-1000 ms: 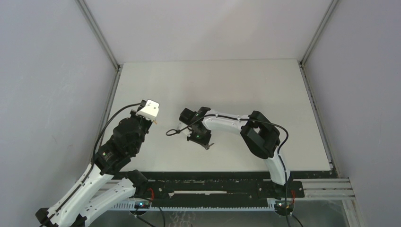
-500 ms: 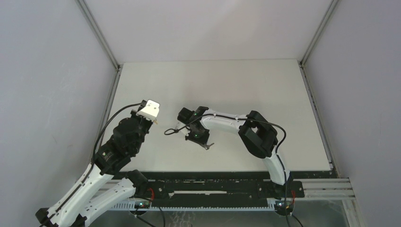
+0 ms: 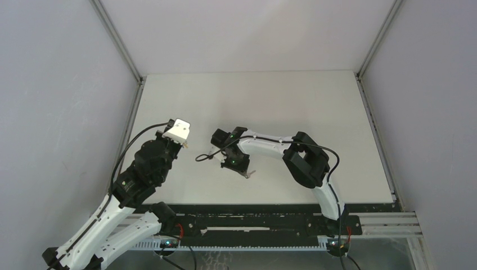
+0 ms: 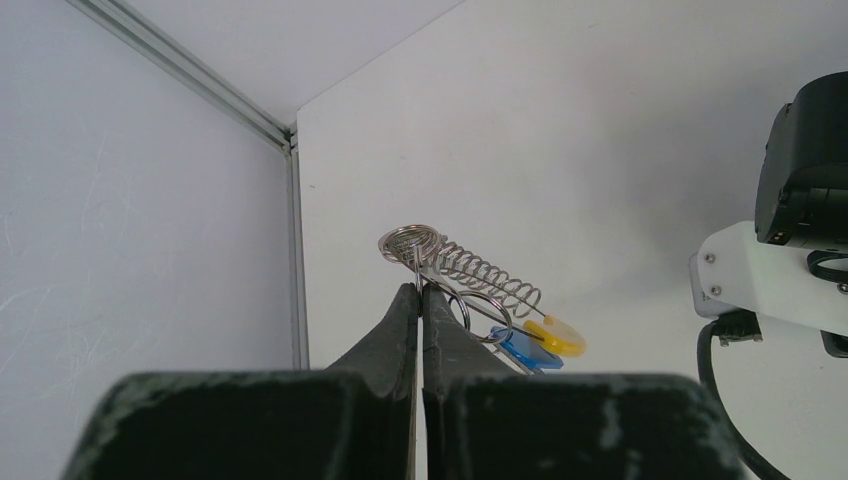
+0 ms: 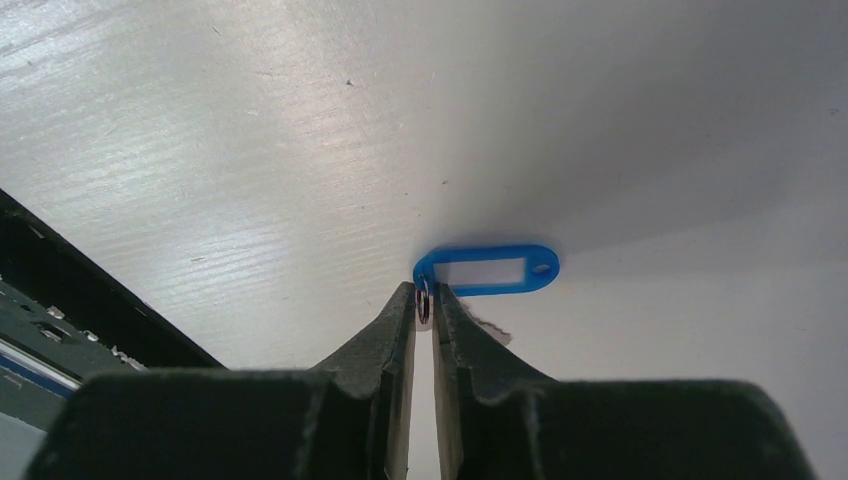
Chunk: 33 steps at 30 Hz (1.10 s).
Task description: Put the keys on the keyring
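In the left wrist view my left gripper (image 4: 420, 290) is shut on the keyring (image 4: 470, 270), a silvery coiled loop with a yellow section (image 4: 557, 336), held above the table. A blue-headed key (image 4: 524, 350) hangs on it. In the top view this gripper (image 3: 184, 145) is at the table's left. My right gripper (image 5: 423, 298) is shut on the small metal ring of a second key (image 5: 487, 270), whose blue plastic head has a white window. That key touches the table. In the top view the right gripper (image 3: 246, 174) is near the front middle, well right of the keyring.
The white table (image 3: 281, 101) is enclosed by grey walls, with a metal rail (image 4: 293, 250) along its left edge. The table's dark front edge (image 5: 60, 290) lies close to the right gripper. A black cable loop (image 3: 201, 157) hangs between the two arms.
The right arm has shifted slightly to the left with the key in its jaws. The left arm has not visibly moved.
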Each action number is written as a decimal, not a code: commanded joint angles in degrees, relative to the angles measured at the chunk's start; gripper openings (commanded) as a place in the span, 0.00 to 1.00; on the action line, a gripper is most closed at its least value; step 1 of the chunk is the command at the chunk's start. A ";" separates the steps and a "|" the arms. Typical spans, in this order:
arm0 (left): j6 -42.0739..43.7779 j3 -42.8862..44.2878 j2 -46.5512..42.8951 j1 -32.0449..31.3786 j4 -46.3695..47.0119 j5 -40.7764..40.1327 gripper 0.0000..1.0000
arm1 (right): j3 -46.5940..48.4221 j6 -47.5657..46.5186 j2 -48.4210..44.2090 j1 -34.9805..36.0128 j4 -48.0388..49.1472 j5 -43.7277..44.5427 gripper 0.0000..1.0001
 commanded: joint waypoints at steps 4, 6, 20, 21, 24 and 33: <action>-0.94 0.03 -0.15 0.37 3.45 0.53 0.00 | 1.87 -0.58 -0.52 0.65 -0.83 1.42 0.12; -0.90 0.01 -0.19 0.42 3.45 0.58 0.00 | 1.91 -0.45 -0.72 0.72 -0.88 1.56 0.12; -0.95 0.03 -0.09 0.40 3.45 0.81 0.00 | 2.01 -0.33 -1.31 1.05 -1.42 2.39 0.14; -0.93 0.06 -0.05 0.41 3.44 0.86 0.00 | 1.93 -0.44 -1.45 1.09 -1.41 2.35 0.14; -0.97 0.05 -0.09 0.42 3.43 0.89 0.00 | 1.83 -0.31 -2.05 1.17 -1.33 2.28 0.15; -0.85 0.05 -0.20 0.42 3.44 1.06 0.00 | 1.95 -0.15 -1.72 1.37 -1.92 2.64 0.14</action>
